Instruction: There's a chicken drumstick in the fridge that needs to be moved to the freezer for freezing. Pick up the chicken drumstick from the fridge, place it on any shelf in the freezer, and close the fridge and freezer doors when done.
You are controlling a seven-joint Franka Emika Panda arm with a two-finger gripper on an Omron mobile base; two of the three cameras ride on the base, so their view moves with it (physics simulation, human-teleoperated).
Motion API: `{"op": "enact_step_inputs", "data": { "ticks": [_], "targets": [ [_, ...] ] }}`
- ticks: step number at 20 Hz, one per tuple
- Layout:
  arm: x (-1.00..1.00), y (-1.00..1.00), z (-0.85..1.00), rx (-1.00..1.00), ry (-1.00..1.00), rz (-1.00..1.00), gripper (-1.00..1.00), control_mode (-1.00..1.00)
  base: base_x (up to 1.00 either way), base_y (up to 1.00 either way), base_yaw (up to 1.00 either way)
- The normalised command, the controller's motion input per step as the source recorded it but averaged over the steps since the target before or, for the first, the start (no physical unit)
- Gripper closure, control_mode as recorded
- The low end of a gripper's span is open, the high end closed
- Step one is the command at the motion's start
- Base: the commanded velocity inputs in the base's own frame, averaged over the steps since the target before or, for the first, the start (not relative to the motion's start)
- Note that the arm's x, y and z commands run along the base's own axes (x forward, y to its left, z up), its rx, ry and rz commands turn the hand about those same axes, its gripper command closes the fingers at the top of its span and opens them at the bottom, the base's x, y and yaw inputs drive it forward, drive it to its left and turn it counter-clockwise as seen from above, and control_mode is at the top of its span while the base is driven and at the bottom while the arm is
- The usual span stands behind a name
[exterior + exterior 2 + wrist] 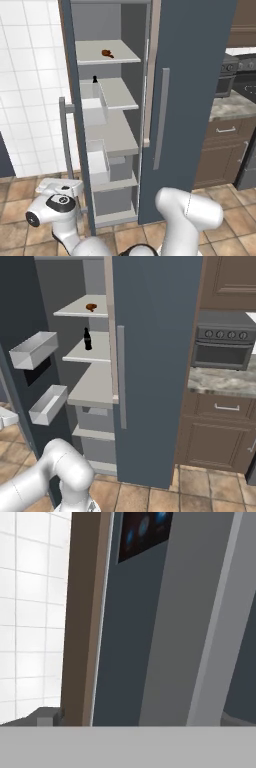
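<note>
The chicken drumstick (107, 53) (91, 307) lies on the top shelf (125, 57) (75, 308) of the open freezer section. The freezer door (80, 150) (20, 316) stands swung wide open. Its outer face with the black panel (145, 532) and the grey bar handle (63, 140) (215, 627) shows close up in the hand view. The plain fridge door (195, 100) (155, 366) is shut. My gripper (70, 189) (6, 417) hovers low beside the freezer door's outer face, open and holding nothing; its fingertips are hidden.
A small dark bottle (95, 80) (87, 338) stands on the second shelf. White bins (32, 348) hang on the inside of the open door. To the right are an oven (222, 348) and a counter with drawers (220, 381). A white tiled wall (30, 75) is at the left.
</note>
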Motion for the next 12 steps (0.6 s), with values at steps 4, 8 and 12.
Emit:
{"op": "enact_step_inputs", "data": {
  "ticks": [4, 8, 12],
  "targets": [
    [0.71, -0.13, -0.08, 0.00, 0.00, 0.00, -1.00, -1.00, 0.00, 0.00, 0.00],
    [0.87, -0.31, -0.09, 0.00, 0.00, 0.00, -1.00, -1.00, 0.00, 0.00, 0.00],
    [0.61, -0.66, -0.01, 0.00, 0.03, 0.00, -1.00, -1.00, 0.00, 0.00, 0.00]
  ]
}}
